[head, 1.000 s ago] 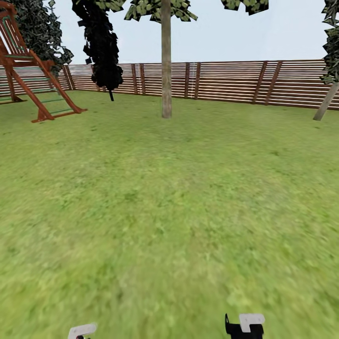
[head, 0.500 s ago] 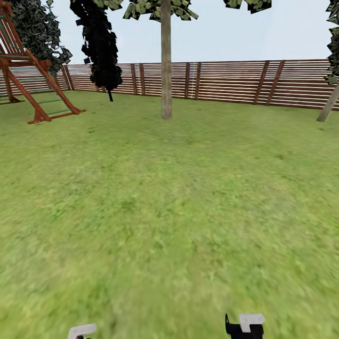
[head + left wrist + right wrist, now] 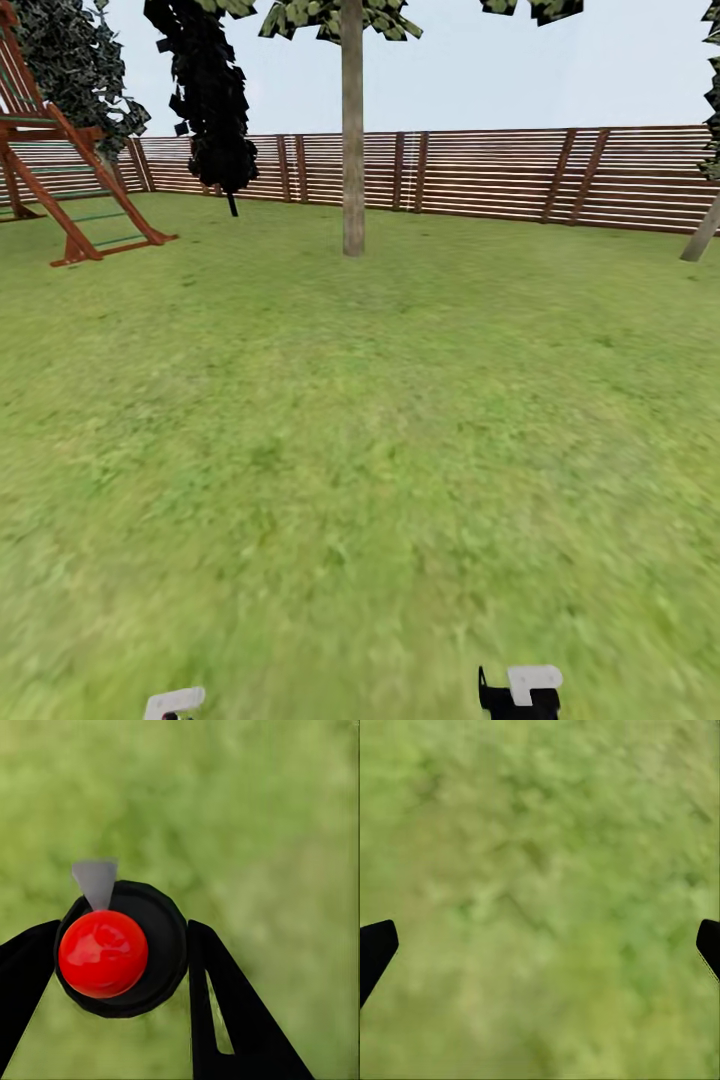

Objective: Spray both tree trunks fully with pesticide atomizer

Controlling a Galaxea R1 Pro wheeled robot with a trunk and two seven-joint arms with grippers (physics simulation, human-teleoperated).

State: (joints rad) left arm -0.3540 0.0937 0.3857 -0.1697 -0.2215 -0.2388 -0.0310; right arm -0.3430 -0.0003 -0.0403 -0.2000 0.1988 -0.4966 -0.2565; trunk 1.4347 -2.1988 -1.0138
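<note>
Pesticide atomizer (image 3: 124, 949): black, glossy red top

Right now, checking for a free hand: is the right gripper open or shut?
Open: the right gripper has black fingertips spread wide over grass, nothing between.

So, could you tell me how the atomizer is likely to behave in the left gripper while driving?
The atomizer looks rigid, so it probably won't deform. Its body is round between the fingers, so it may twist or slip. Its glossy red top suggests a smooth surface.

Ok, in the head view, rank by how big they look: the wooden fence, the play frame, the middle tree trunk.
Largest to smallest as they appear:
1. wooden fence, spanning the picture
2. play frame, partly cut off
3. tree trunk
Distances differ, so real sizes stay unsure.
</note>
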